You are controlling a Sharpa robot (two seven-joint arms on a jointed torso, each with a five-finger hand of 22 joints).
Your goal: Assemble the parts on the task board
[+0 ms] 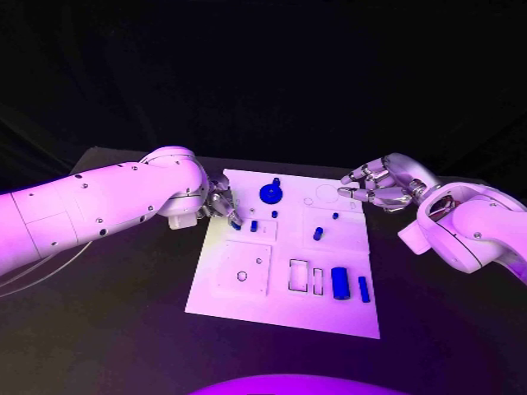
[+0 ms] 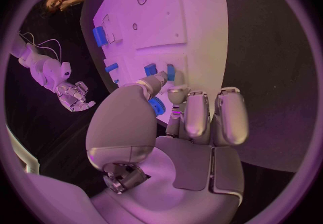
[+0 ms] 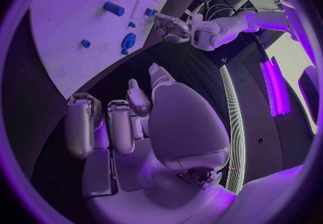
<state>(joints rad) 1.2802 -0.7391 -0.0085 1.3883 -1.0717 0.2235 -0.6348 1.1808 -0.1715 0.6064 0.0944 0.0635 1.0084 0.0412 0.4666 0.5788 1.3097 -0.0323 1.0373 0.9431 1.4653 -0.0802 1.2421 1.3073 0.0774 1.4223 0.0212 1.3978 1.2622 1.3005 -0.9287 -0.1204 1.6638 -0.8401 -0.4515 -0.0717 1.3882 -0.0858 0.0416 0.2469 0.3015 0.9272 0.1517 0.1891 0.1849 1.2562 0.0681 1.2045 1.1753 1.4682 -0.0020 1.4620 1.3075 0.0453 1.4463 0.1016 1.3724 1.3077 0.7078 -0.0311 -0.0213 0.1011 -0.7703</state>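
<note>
The white task board lies in the middle of the table. My left hand is at its left edge, thumb and fingertips closed on a small blue part. A second small blue part lies beside it. A round blue knob stands near the far edge. My right hand hovers off the board's far right corner, fingers loosely bent and holding nothing.
More blue parts lie on the board: a short one, a thick block and a thin bar near the front right. Open slots and a square recess sit at the front. Black table surrounds the board.
</note>
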